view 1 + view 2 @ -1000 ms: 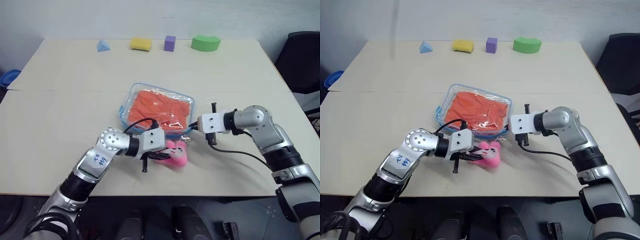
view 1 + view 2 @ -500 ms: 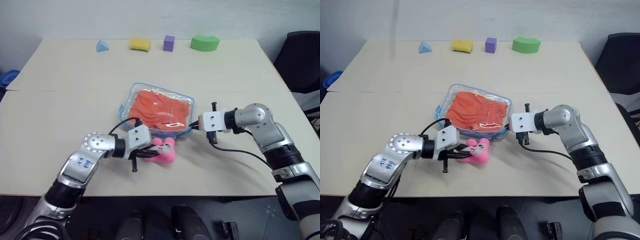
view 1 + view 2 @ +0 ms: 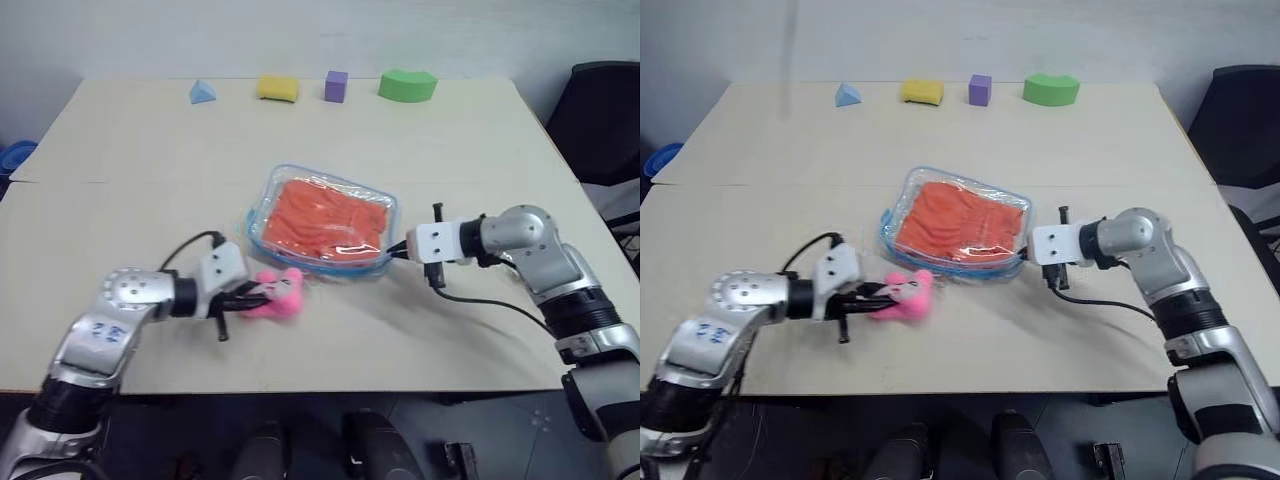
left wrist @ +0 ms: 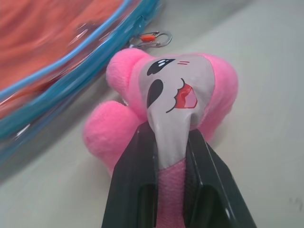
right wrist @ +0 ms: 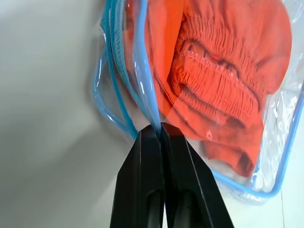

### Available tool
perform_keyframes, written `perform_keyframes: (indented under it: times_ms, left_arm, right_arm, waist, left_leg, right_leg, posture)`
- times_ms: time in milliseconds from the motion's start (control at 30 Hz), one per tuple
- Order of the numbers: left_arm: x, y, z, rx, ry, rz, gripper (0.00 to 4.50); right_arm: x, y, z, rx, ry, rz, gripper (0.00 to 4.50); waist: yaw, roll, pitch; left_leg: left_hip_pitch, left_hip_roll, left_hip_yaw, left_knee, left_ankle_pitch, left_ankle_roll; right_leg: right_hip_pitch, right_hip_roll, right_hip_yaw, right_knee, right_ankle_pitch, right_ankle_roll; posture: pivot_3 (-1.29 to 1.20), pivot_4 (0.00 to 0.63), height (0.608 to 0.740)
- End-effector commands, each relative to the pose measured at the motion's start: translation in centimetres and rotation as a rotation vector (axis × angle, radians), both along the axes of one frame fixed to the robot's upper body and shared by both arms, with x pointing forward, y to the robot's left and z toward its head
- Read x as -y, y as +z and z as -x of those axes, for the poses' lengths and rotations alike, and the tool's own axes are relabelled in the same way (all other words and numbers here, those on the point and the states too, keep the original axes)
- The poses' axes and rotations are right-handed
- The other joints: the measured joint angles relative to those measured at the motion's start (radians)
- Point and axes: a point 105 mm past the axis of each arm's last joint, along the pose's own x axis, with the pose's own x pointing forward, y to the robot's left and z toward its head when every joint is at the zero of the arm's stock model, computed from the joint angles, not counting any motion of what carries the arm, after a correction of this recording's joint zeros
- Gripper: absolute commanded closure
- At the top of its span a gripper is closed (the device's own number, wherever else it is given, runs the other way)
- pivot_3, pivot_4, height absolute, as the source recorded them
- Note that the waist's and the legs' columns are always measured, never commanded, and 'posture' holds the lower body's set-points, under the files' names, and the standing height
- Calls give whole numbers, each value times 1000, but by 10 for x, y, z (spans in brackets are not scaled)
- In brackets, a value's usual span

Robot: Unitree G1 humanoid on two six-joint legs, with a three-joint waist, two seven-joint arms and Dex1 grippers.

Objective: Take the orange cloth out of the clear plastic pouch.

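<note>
The clear plastic pouch (image 3: 258,232) with light blue edging lies flat in the middle of the table. Inside it sits the folded orange cloth (image 3: 325,218). My right gripper (image 3: 400,250) is shut on the pouch's right-hand edge, and the right wrist view shows its fingertips (image 5: 151,135) pinching the plastic (image 5: 112,71) beside the cloth (image 5: 213,71). My left gripper (image 3: 250,294) is shut on the pink plush charm (image 3: 280,292), just left of the pouch's near corner. In the left wrist view the plush (image 4: 171,90) sits squeezed between the fingers (image 4: 130,171), with its clip at the blue zipper edge (image 4: 71,71).
Along the table's far edge stand a blue triangle (image 3: 203,92), a yellow block (image 3: 277,88), a purple cube (image 3: 335,85) and a green block (image 3: 407,85). A black chair (image 3: 600,110) stands off the right side. A blue object (image 3: 15,155) lies past the left edge.
My left gripper has pulled the pink plush to the left, from beside the pouch's near edge to close by its left corner. The right gripper has kept its grip and place.
</note>
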Motion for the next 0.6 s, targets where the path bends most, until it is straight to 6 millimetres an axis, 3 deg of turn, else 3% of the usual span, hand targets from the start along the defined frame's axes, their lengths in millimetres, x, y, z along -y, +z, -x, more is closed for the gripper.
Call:
perform_keyframes:
  times_ms: [33, 100, 233, 433, 567, 600]
  left_arm:
    - [-42, 15, -2, 28, 123, -12, 3948]
    - [-67, 21, 2, 17, 196, -12, 3948]
    - [-93, 30, 13, -27, 266, 30, 3948]
    - [-84, 21, 35, -81, 243, 66, 3948]
    - [-76, 12, 38, -101, 244, 90, 3948]
    - [-75, 11, 37, -108, 249, 104, 3748]
  right_arm:
    - [14, 18, 3, 78, 0, -10, 4476]
    - [19, 20, 10, 87, 26, -10, 4476]
    - [23, 19, 25, 86, 82, -29, 4476]
    - [14, 16, 32, 76, 95, -107, 4476]
    - [10, 11, 34, 29, 68, -138, 4476]
    - [10, 10, 34, 14, 56, -148, 4280]
  waist:
    - [2, 0, 0]
    - [3, 0, 0]
    - [4, 0, 0]
    - [4, 0, 0]
    - [5, 0, 0]
    - [5, 0, 0]
  left_leg:
    - [0, 0, 0, 0, 0, 0]
    - [0, 0, 0, 0, 0, 0]
    - [-1, 0, 0, -1, -1, 1]
    - [0, 0, 0, -1, -1, 1]
    - [0, 0, 0, -1, -1, 1]
    - [0, 0, 0, -1, -1, 2]
  right_leg:
    - [0, 0, 0, 0, 0, 0]
    - [0, 0, 0, -1, 0, 0]
    - [0, -1, -1, -2, 0, 0]
    - [1, -1, -1, -1, 0, 0]
    - [1, -1, -1, -1, 0, 0]
    - [1, -1, -1, -1, 0, 0]
  posture:
    - [0, 150, 740]
    - [0, 150, 740]
    - [0, 150, 740]
    - [0, 150, 740]
    - [0, 150, 740]
    - [0, 150, 740]
